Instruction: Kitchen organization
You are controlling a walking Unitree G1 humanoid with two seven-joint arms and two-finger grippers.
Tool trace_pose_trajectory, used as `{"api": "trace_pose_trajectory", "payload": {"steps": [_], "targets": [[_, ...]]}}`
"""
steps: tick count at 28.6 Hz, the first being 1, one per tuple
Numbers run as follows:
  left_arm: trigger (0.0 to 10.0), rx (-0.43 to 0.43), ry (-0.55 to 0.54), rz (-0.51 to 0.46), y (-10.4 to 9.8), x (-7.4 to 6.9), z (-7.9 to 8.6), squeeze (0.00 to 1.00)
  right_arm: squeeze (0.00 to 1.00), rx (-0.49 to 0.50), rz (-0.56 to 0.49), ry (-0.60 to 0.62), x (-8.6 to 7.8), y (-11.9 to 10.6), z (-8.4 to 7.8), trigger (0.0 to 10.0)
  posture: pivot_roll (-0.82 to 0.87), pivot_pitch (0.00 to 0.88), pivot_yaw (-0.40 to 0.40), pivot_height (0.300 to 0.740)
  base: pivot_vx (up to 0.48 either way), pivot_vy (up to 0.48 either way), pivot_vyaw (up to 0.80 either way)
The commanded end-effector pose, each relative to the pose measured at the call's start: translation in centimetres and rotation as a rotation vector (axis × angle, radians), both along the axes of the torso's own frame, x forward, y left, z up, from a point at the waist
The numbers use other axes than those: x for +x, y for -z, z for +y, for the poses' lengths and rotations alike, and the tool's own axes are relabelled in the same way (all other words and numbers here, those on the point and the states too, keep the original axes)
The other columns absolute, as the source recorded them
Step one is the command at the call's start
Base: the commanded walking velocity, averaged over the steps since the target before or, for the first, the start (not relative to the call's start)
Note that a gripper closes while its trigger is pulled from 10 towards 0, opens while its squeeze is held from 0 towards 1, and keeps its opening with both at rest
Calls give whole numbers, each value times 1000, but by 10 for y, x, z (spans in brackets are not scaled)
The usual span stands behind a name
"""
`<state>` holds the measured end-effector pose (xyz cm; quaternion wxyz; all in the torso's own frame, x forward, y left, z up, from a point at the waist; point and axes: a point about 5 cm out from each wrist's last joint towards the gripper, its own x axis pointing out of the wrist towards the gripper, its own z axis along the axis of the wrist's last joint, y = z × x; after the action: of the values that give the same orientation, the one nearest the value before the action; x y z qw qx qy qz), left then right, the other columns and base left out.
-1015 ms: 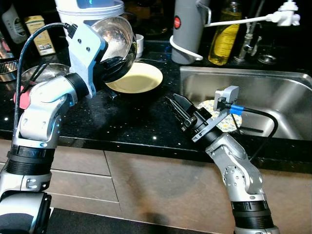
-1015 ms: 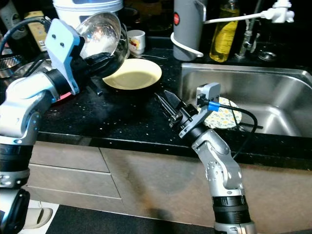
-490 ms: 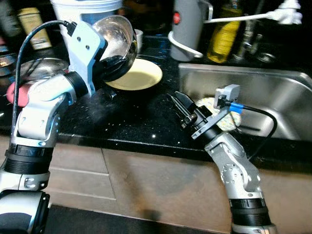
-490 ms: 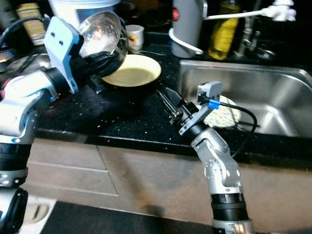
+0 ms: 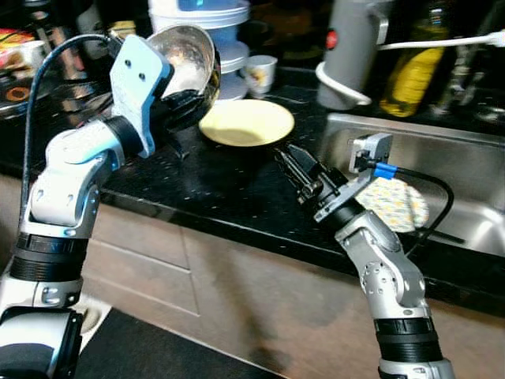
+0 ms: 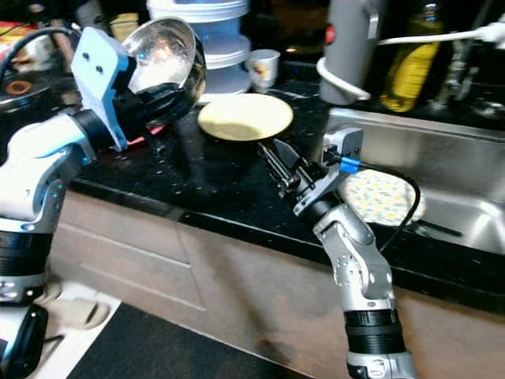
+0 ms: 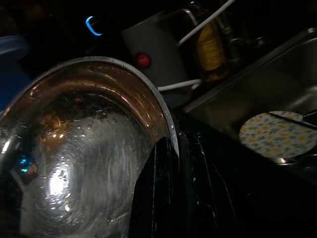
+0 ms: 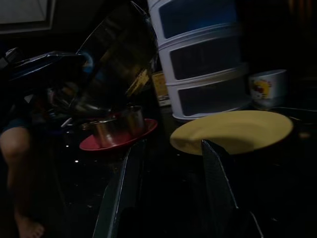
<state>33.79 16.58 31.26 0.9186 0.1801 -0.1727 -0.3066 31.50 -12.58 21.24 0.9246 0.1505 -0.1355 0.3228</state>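
While the left gripper [image 5: 185, 101] clenched the rim of a steel bowl [image 5: 189, 61], the bowl was held tilted in the air above the left part of the black countertop [image 5: 213, 193], its shiny inside turned toward the robot. In the left wrist view the black fingers [image 7: 161, 193] lay across the bowl's edge, one inside and one outside the rim.

Just right of the bowl, farther back on the counter, lay a yellow plate [image 5: 246, 122], and behind it stood a small patterned cup [image 5: 259, 74] and a stack of white and blue containers [image 5: 207, 20]. In the right wrist view a red saucer [image 8: 119, 138] carrying a small metal cup [image 8: 118, 126] sat on the counter beneath the raised bowl.

The right gripper [image 5: 298, 170] hovered over the near part of the counter, pointing toward the yellow plate, its two fingers spread apart and grasping nothing. It was near the plate's rim but not touching it.

To the right, the steel sink [image 5: 465, 158] held a flowered plate [image 5: 398, 201]. At the far edge behind the sink stood a grey kettle [image 5: 355, 47] with a red button and a bottle of yellow liquid [image 5: 410, 67].
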Motion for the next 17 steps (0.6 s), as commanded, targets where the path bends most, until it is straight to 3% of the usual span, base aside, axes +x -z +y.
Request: {"api": "trace_pose_trajectory", "payload": {"steps": [1, 3, 17], "targets": [[10000, 1, 12, -36, -7, -3, -1, 0, 0, -3, 14, 4, 1, 3, 0, 10000, 86, 7, -30, 740, 0, 0, 0], [10000, 4, 19, -33, -6, -3, -2, 0, 0, -4, 13, 4, 1, 3, 1, 10000, 86, 10, -29, 740, 0, 0, 0], [10000, 6, 39, -29, -6, -4, -5, 0, 0, 7, 26, 37, 3, 2, -2, 10000, 84, 18, -27, 740, 0, -295, 0]]}}
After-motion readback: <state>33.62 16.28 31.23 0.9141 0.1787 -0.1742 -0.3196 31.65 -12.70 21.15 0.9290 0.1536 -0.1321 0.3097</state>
